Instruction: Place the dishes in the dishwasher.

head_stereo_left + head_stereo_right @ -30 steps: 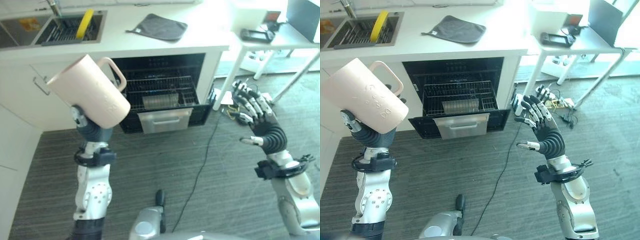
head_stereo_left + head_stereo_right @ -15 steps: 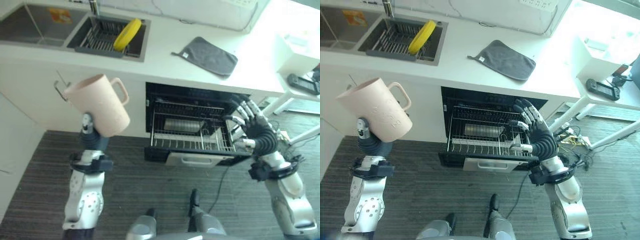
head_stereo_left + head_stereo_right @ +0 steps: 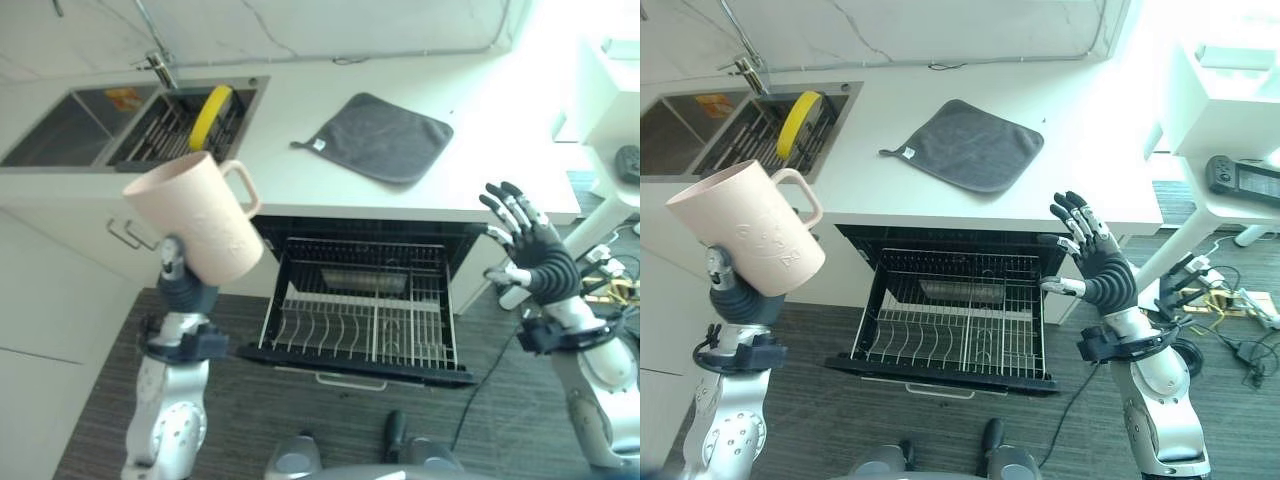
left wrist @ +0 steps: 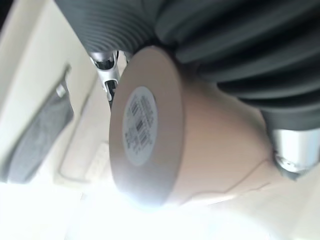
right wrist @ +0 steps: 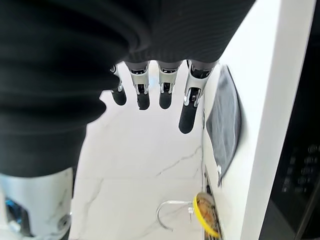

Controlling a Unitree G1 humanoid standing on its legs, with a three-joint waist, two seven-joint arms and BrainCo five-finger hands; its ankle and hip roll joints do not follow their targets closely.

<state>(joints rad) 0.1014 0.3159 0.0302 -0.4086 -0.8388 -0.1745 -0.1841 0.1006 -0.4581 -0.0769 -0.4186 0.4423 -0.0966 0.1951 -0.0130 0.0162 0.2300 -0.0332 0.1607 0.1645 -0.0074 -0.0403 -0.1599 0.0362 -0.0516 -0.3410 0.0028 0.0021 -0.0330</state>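
A pale pink mug (image 3: 197, 221) with a handle is held up, tilted, in front of the counter at the left, with my left hand (image 3: 183, 288) shut on it from below. In the left wrist view its base carries a barcode sticker (image 4: 140, 121) just past the hand's dark cover (image 4: 235, 45). My right hand (image 3: 533, 253) is raised at the right, open, fingers (image 5: 142, 94) spread and holding nothing. The dishwasher (image 3: 365, 318) under the counter stands open, its wire rack pulled out between my two hands. A yellow plate (image 3: 209, 112) stands in the sink rack.
A grey cloth (image 3: 384, 135) lies on the white counter (image 3: 1110, 150) above the dishwasher. The sink (image 3: 70, 128) and tap (image 3: 158, 64) are at the back left. A white side table (image 3: 1240, 215) with a black device (image 3: 1244, 180) stands to the right.
The camera has moved closer and higher, so the counter and open dishwasher now show from above. The mug stays held in my left hand; my right hand stays open and raised.
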